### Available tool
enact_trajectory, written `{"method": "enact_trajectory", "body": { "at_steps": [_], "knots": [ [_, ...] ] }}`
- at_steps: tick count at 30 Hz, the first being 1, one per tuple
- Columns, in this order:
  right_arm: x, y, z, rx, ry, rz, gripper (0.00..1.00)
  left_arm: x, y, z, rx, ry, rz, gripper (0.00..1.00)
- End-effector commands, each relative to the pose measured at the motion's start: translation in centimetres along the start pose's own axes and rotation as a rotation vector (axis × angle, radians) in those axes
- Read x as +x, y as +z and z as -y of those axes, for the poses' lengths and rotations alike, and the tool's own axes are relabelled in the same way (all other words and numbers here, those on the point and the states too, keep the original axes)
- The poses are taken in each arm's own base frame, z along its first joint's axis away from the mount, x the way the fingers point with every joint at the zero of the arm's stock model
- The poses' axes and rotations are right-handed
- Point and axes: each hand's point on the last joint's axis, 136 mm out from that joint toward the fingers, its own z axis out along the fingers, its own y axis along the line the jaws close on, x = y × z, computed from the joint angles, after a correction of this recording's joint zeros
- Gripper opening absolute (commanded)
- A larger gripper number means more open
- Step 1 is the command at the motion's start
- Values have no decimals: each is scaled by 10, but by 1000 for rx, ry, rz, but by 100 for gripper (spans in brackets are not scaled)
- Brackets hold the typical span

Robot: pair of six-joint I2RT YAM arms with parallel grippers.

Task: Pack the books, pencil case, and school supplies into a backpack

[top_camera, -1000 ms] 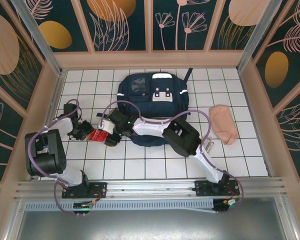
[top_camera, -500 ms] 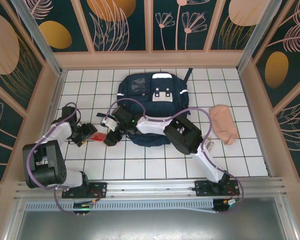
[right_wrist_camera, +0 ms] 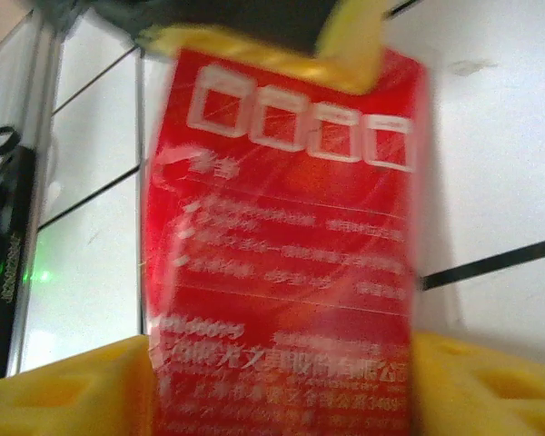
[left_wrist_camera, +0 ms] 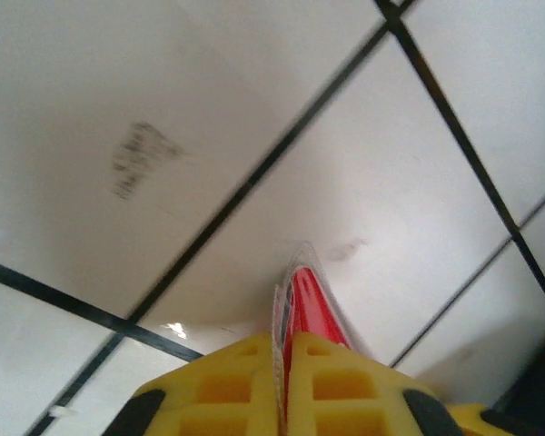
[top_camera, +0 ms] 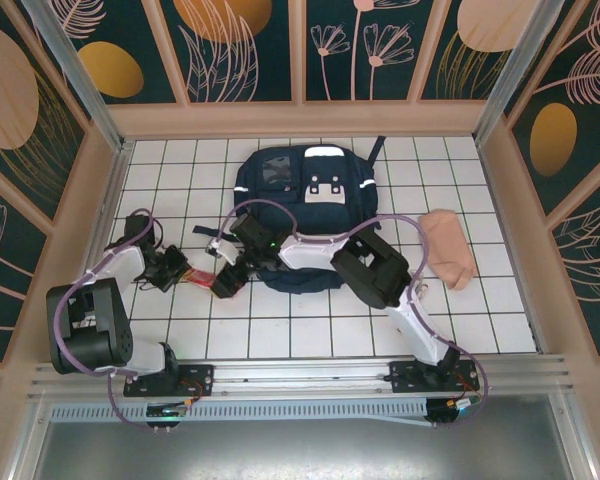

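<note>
— Where is the red booklet (top_camera: 202,279) found?

— It is seen over the white tiled table (top_camera: 310,335), just left of the near end of the navy backpack (top_camera: 310,190), between the two grippers.

— How is the left gripper (top_camera: 176,272) set?

— It is clamped on the booklet (left_wrist_camera: 309,300). In the left wrist view the gripper (left_wrist_camera: 283,338) is shown with its yellow pads (left_wrist_camera: 222,386) pressed together on the thin edge.

— And the right gripper (top_camera: 227,284)?

— It is spread wide. In the right wrist view the gripper (right_wrist_camera: 282,363) is seen with one yellow finger (right_wrist_camera: 64,386) at each side edge of the booklet (right_wrist_camera: 291,254), whose printed face is turned to the camera. Whether those edges are touched cannot be told.

— Where is the pencil case (top_camera: 448,248) placed?

— The peach pouch is laid flat on the tiles, right of the backpack and apart from it.
</note>
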Motion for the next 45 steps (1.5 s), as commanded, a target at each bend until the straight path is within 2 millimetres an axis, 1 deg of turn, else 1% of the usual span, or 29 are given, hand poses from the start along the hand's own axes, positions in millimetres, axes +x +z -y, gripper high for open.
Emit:
{"method": "enact_trajectory", "body": {
  "at_steps": [1,3,4,6,9,10,12,14,16,18,20,21,22,24,26,29,31,32,33,34,37,38,39,40,42,43,44,45],
  "knots": [
    [-38,-45,-25,96,-183,126,79,-4,-14,3,-17,14,20,0],
    [-54,-72,-34,164,-252,207,84,-4,-26,10,5,45,32,0],
    [-57,-82,-37,190,-263,233,86,-4,-31,15,22,66,40,0],
    [-62,-103,-34,240,-223,277,87,-5,-44,29,78,123,64,0],
    [-63,-123,-30,274,-108,307,87,-5,-60,47,129,170,85,0],
    [-64,-126,-31,277,-82,308,87,-5,-65,51,128,179,96,0],
    [-71,-130,-37,301,-23,317,87,-9,-74,53,68,180,147,0],
    [-77,-127,-37,367,42,315,87,-9,-81,60,48,172,171,0],
    [-80,-113,-46,390,55,286,87,-8,-83,65,57,101,176,0],
    [-79,-95,-63,401,-60,287,86,0,-85,76,136,-11,142,0],
    [-76,-83,-65,495,-213,306,86,5,-89,85,186,-90,124,0],
    [-76,-80,-58,580,-275,309,87,4,-94,87,185,-107,135,0],
    [-79,-82,-48,672,-298,312,88,2,-99,86,166,-119,152,0],
    [-86,-80,-29,794,-314,298,88,-2,-111,87,134,-120,182,0],
    [-91,-76,-20,856,-343,292,88,-2,-114,85,111,-112,178,0],
    [-94,-71,-11,899,-371,289,84,5,-108,78,84,-117,148,0],
    [-91,-67,-3,933,-396,274,76,8,-105,75,81,-121,134,0],
    [-90,-65,-1,934,-413,265,66,9,-104,72,75,-121,137,0],
    [-88,-62,-2,924,-429,253,53,8,-105,70,70,-121,147,0],
    [-86,-60,-4,910,-434,243,42,7,-106,70,70,-118,157,0],
    [-83,-54,-19,796,-415,221,16,3,-107,67,50,-101,183,0],
    [-82,-52,-28,743,-404,220,6,2,-107,67,45,-94,187,0],
    [-82,-53,-34,705,-382,229,0,1,-108,67,42,-90,191,0],
    [-80,-53,-39,675,-359,231,0,1,-107,67,47,-88,192,5],
    [-77,-56,-48,593,-289,239,0,-3,-111,74,67,-69,206,23],
    [-76,-61,-48,569,-240,249,0,-5,-113,79,87,-44,215,31],
    [-74,-67,-47,539,-183,253,0,-9,-118,89,114,9,231,43],
    [-71,-75,-45,513,-126,253,0,-14,-126,101,150,83,248,51]
  ]
}}
